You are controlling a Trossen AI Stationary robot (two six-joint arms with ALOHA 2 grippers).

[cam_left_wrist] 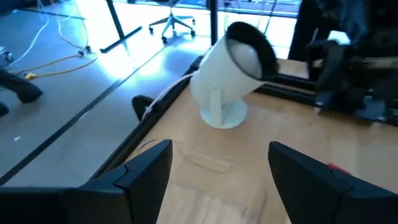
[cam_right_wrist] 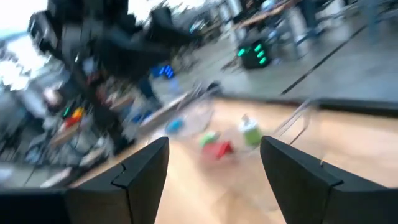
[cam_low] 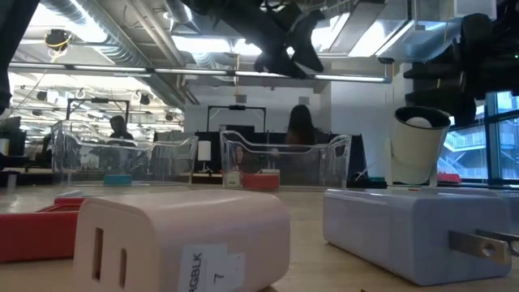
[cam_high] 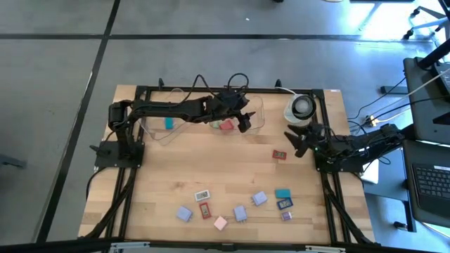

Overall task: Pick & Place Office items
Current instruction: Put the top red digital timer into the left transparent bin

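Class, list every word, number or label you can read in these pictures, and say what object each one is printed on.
"RGBLK" on a small white sticker on the pink plug block nearest the low camera, letters running sideways.
"7" on the same sticker, beside it.
The white block, red blocks and dark blue block carry small labels in the high view, too small to read.
Nothing else is legible.

One legible marking was found — a small white sticker on the pink block (cam_low: 182,239) nearest the low camera read "RGBLK" sideways, with "7" beside it. Nothing else could be read.
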